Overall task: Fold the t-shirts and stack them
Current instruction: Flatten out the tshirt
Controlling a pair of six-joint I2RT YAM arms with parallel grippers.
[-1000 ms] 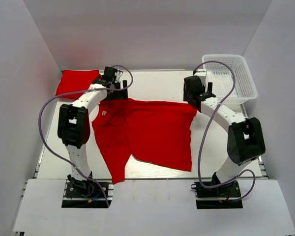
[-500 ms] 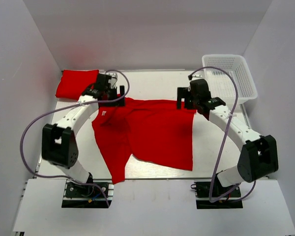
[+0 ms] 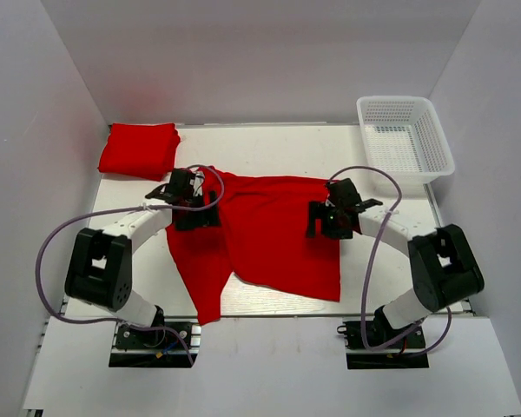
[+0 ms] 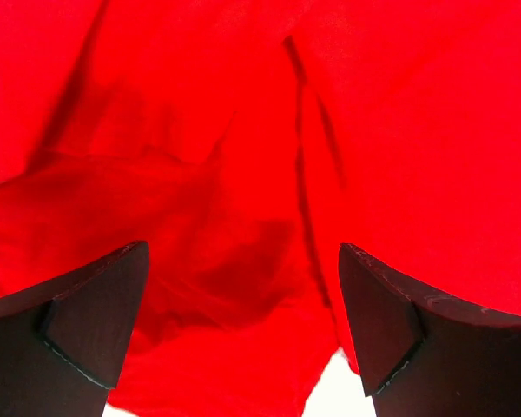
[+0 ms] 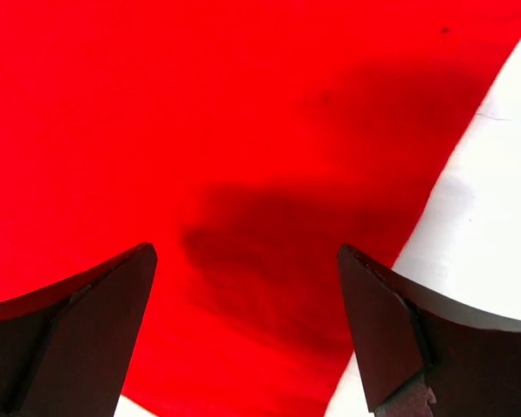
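A red t-shirt [image 3: 265,234] lies spread and rumpled on the white table [image 3: 269,152], with one long flap hanging toward the front edge. A second red t-shirt [image 3: 139,149] sits folded at the far left corner. My left gripper [image 3: 197,215] is open and low over the spread shirt's left part; its wrist view shows creased red cloth [image 4: 243,217] between the fingers [image 4: 95,321]. My right gripper [image 3: 324,221] is open over the shirt's right edge; its wrist view shows flat red cloth [image 5: 243,174] and bare table [image 5: 495,217] beside it.
A white mesh basket [image 3: 405,135] stands at the far right corner. White walls close in the left, back and right sides. Each arm's pale purple cable loops out over the table beside it.
Both grippers have drawn back from the shirt's far edge toward the near side and now hover over the cloth. The shirt's far left edge has shifted slightly.
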